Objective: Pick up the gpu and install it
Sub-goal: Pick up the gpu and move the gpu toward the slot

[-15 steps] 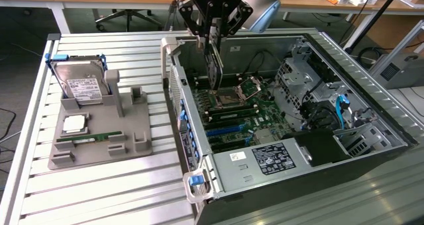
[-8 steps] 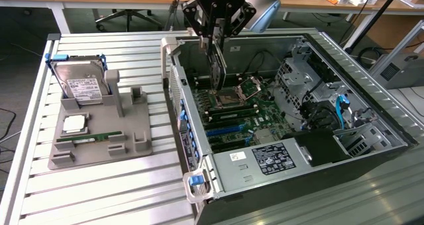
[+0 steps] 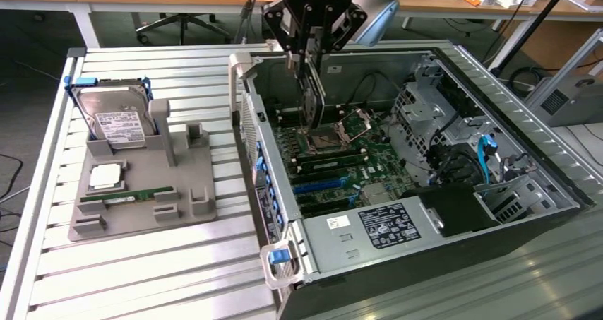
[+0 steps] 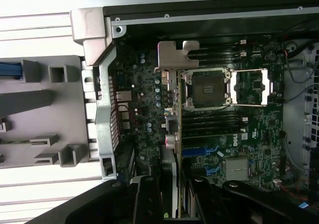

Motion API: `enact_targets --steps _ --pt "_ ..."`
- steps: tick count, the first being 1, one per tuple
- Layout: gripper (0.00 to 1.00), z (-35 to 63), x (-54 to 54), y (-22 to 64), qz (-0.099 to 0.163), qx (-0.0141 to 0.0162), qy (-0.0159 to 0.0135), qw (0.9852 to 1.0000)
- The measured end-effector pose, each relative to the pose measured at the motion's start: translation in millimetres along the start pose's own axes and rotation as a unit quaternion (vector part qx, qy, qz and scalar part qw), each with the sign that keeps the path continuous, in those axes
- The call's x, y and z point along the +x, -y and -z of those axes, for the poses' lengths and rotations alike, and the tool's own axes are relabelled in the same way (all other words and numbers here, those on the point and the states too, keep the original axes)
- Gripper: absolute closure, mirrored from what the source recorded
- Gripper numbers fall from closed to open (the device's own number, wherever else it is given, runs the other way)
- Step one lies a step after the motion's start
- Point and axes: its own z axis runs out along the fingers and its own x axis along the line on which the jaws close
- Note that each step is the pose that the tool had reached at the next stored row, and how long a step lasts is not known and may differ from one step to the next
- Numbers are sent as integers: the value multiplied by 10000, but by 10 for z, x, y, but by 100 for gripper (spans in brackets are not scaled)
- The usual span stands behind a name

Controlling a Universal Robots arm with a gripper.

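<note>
The gpu, a thin dark card, hangs on edge inside the open computer case, above the motherboard. My gripper is shut on its upper edge. In the wrist view the gpu appears edge-on, with its silvery bracket at the far end beside the open CPU socket. My gripper clamps the card from both sides with its black fingers. The blue expansion slots lie nearer the case's front than the card.
On the slatted table, a grey fixture at the exterior view's left holds a hard drive, a CPU and a green memory stick. Drive cages and cables and the power supply crowd the case.
</note>
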Motion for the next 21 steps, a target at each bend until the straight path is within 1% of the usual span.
enact_targets --steps 21 --pt "73 -26 -64 -7 0 4 0 10000"
